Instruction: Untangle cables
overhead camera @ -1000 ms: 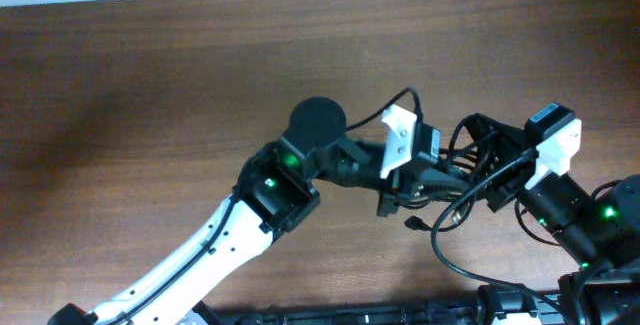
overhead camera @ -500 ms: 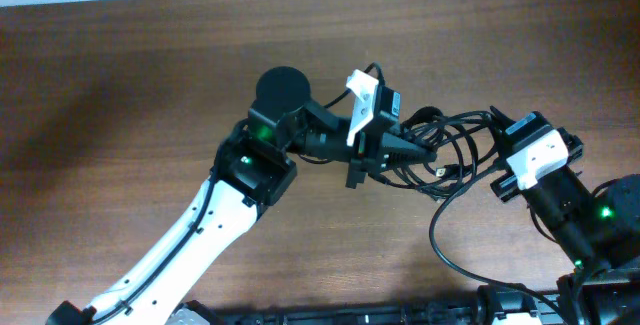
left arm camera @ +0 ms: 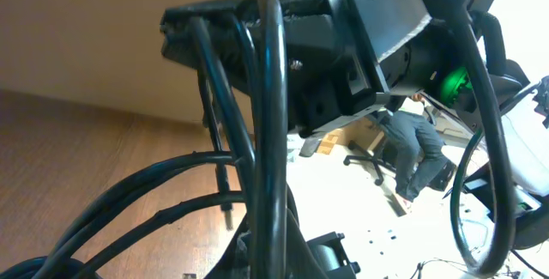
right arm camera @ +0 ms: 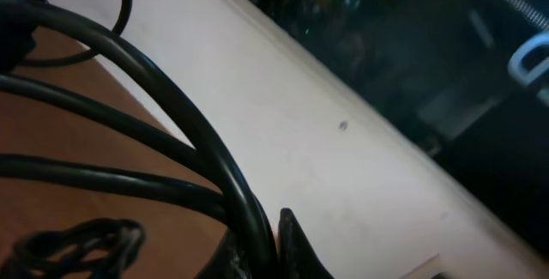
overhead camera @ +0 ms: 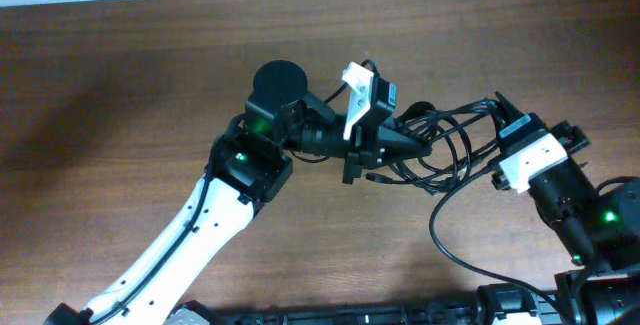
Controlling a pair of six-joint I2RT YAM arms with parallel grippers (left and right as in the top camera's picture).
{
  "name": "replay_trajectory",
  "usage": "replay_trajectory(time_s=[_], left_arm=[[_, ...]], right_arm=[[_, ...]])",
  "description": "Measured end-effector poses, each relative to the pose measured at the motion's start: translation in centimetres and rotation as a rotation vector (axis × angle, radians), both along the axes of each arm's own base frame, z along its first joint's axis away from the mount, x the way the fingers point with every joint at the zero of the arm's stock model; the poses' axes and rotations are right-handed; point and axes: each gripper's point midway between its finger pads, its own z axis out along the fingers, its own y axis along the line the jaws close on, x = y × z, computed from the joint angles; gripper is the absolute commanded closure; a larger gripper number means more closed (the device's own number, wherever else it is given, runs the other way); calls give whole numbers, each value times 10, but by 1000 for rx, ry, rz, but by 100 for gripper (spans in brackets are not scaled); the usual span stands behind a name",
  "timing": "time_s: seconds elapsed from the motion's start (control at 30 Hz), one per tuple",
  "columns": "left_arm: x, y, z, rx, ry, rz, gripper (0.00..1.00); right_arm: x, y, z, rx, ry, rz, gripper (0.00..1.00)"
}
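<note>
left gripper (overhead camera: 418, 149): clenched on cables (overhead camera: 455, 141), mid table (overhead camera: 120, 85) | right gripper (overhead camera: 497, 117): clenched on cables, right side | cables: strung between both

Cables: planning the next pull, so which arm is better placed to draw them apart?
Probably left: the left gripper, shut on the cables, has bare table behind it; the right gripper has little room behind.
</note>
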Motion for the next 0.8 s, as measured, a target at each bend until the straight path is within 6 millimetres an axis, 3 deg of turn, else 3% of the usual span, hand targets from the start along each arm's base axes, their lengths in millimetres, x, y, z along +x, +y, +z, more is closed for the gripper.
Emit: replay_trajectory(time_s=[0.2,0.33,0.43,0.5,0.63,0.7,0.8], left_arm=[[12,8,1,5,7,34,100],[23,17,-5,37,56,68,100],[26,22,-8,50,79,73,100],[37,36,-16,70,124,104,100],[51,49,-25,82,152,150,100],[50,48,-24,81,151,147,100],[50,47,-24,80,147,146,100]], right_arm=[[3,2,8,-124,-84,5,96],[7,5,2,-163,-83,14,95],[10,0,1,-166,-79,-18,68],[13,-38,12,-147,-95,-220,56],[7,-63,7,-59,-30,-359,36],[7,-66,-5,16,34,-379,29],[4,-69,-32,199,172,-414,27]])
